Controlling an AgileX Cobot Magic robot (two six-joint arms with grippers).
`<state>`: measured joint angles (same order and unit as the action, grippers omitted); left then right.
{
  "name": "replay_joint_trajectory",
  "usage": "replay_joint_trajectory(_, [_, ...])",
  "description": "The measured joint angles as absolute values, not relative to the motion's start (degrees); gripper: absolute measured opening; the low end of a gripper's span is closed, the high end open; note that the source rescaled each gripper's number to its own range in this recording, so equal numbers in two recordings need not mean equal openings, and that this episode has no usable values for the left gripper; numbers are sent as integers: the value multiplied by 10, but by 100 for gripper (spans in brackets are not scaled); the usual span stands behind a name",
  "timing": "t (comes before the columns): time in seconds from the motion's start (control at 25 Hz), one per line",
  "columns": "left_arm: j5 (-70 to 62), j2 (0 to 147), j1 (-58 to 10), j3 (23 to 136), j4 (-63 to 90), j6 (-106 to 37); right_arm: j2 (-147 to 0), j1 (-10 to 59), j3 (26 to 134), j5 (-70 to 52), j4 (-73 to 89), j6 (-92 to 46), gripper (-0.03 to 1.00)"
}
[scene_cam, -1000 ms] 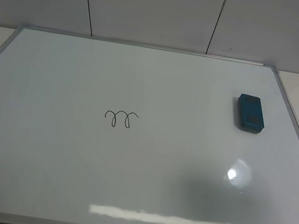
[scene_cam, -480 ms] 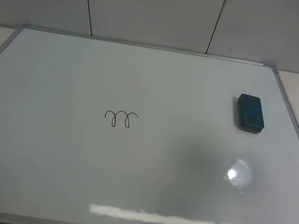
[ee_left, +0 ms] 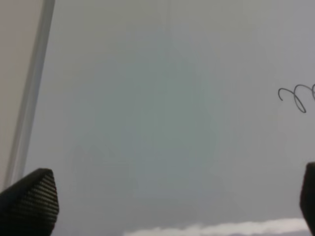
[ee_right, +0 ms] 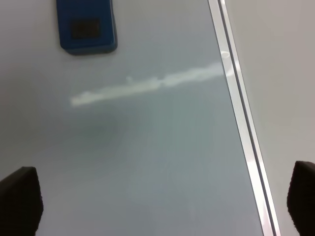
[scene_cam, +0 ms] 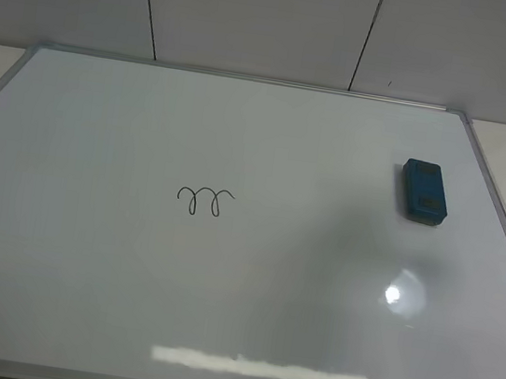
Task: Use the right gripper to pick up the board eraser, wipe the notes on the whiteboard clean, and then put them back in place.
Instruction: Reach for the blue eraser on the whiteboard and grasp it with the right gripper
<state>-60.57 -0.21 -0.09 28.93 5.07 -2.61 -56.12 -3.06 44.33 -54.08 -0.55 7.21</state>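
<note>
Jaws apart, right gripper [ee_right: 160, 200]; one board eraser [scene_cam: 422, 191], one whiteboard [scene_cam: 101, 130].

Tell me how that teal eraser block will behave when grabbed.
The teal-blue rectangular board eraser looks low and flat, so it probably won't tip or roll. Lying on the glossy white whiteboard, it would likely slide if nudged.
</note>
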Motion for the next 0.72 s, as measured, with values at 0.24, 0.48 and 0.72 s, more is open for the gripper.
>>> replay_joint_trajectory(0.24, [-606, -2, -1, 289, 51, -26, -679, -31, 501, -525, -6, 74, 100])
replay_joint_trajectory(0.48, [-606, -2, -1, 289, 51, -26, -778, -28, 553, -520, -7, 74, 100])
replay_joint_trajectory(0.72, [-606, -2, -1, 289, 51, -26, -855, -12, 602, -498, -23, 70, 100])
